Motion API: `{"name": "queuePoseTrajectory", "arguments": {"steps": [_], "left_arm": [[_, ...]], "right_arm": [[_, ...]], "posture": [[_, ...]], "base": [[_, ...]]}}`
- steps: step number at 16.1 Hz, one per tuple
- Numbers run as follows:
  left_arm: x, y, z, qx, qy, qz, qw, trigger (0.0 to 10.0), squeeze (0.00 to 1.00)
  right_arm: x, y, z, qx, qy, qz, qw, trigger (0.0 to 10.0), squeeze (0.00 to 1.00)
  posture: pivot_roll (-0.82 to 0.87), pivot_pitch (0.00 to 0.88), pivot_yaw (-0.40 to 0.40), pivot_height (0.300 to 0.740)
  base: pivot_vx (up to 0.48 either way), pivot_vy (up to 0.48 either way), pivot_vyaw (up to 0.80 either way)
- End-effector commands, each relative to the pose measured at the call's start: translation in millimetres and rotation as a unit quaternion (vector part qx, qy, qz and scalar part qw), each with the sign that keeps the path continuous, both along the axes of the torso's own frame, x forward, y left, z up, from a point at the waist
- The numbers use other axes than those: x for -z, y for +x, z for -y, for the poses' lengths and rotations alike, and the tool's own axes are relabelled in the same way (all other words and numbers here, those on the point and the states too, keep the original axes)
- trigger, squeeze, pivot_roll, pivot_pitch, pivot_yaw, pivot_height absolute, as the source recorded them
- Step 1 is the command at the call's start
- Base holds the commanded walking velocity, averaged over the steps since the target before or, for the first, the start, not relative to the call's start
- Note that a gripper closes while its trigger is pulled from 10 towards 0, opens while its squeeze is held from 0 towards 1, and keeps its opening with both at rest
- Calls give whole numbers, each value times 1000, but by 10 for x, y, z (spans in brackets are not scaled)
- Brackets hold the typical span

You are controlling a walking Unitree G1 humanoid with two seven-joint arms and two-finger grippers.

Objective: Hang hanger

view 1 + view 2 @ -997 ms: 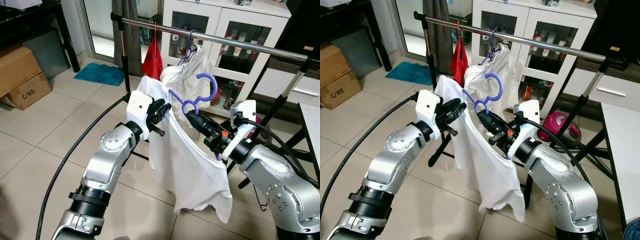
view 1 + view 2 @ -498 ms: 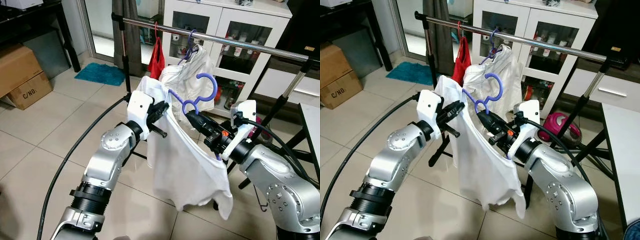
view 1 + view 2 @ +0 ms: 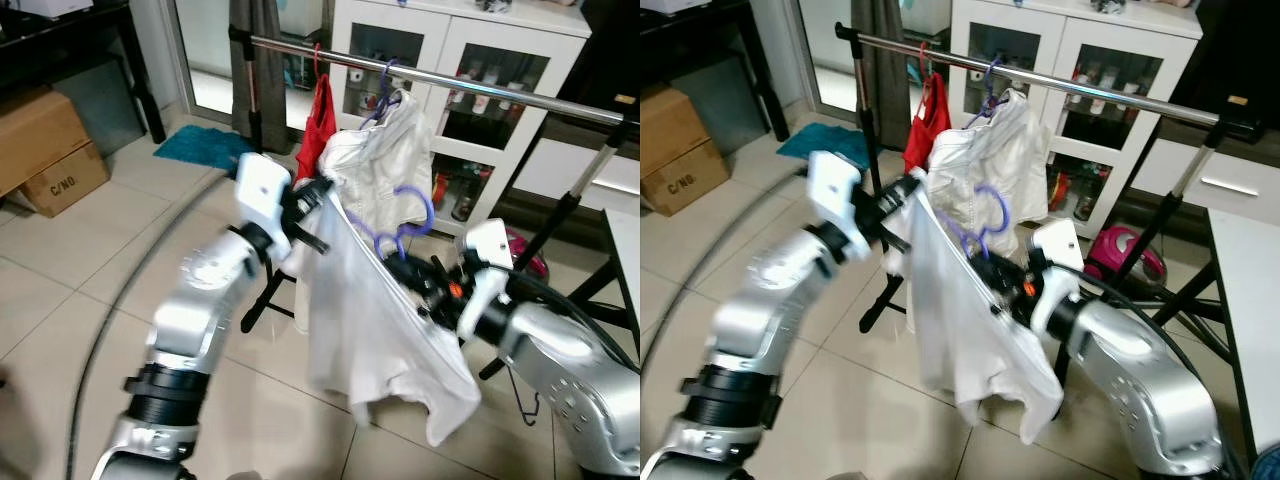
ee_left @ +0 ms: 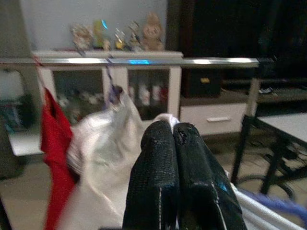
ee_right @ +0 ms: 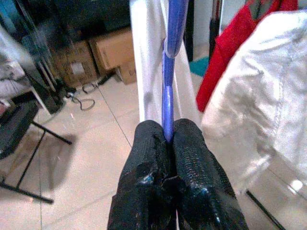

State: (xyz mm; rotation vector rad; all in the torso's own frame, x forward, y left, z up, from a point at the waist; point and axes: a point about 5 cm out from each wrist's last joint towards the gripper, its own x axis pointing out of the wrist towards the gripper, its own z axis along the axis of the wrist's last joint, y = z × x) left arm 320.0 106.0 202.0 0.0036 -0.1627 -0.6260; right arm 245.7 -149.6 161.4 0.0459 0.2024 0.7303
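Observation:
A purple hanger (image 3: pixel 423 211) carries a white shirt (image 3: pixel 368 318) that droops toward the floor. My right gripper (image 3: pixel 412 274) is shut on the hanger's stem (image 5: pixel 168 103), below and in front of the steel rail (image 3: pixel 470 84). My left gripper (image 3: pixel 316 196) is shut on the shirt's shoulder cloth (image 4: pixel 163 119), held up at the left end of the hanger, close to the garments on the rail. The hanger's hook is free of the rail and sits lower than it. The head views are blurred by motion.
A red garment (image 3: pixel 317 118) and a white garment (image 3: pixel 388 152) hang on the rail. Behind stands a white glass-door cabinet (image 3: pixel 480 60). Cardboard boxes (image 3: pixel 45 145) and a teal mat (image 3: pixel 200 146) lie at the left; a white table edge (image 3: pixel 626 250) is at the right.
My left arm has swung up and toward the rail, lifting the shirt's shoulder. The hanger and my right gripper have dropped a little and moved right.

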Motion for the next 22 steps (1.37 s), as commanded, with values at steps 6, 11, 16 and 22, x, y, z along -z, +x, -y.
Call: {"name": "queuePoseTrajectory", "arguments": {"steps": [6,11,16,22], "left_arm": [[-351,236,-680,-166,33,38,985,0,0],[-229,292,-830,-182,49,11,982,0,0],[-25,-40,66,49,-16,-37,998,0,0],[-183,-251,418,147,-80,-27,986,0,0]], "right_arm": [[-117,-178,185,-59,23,8,998,0,0],[-309,-89,348,10,100,38,994,0,0],[-475,224,289,153,205,79,963,0,0],[-574,403,244,226,255,119,932,0,0]], "posture": [[43,0,-15,740],[35,0,2,740],[37,0,6,740],[41,0,21,740]], "base": [[0,0,0],[0,0,0],[0,0,0],[0,0,0]]}}
